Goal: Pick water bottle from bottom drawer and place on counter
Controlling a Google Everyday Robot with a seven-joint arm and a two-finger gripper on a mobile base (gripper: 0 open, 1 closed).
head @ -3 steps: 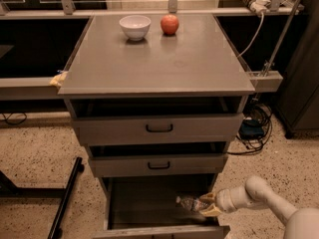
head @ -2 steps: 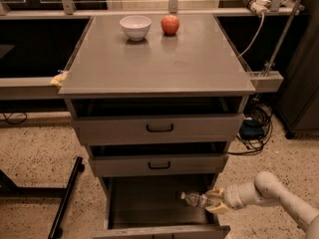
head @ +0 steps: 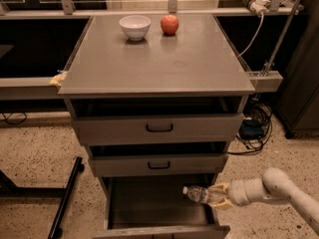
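Note:
The water bottle (head: 198, 194) is a small clear bottle with a pale cap, lying sideways with its cap to the left. My gripper (head: 218, 197) reaches in from the right and is shut on the bottle's base end. It holds the bottle a little above the floor of the open bottom drawer (head: 149, 208), near the drawer's right wall. The counter (head: 164, 63) is the flat grey top of the cabinet, well above the gripper.
A white bowl (head: 135, 27) and a red apple (head: 169, 24) stand at the counter's far edge. The two upper drawers (head: 158, 128) with black handles are slightly pulled out above the bottle. Cables (head: 254, 128) lie at right, and a black bar (head: 65, 203) at left on the floor.
My gripper has risen a little with the bottle in it, lifting it off the drawer floor and toward the right wall. The arm has drawn back slightly to the right.

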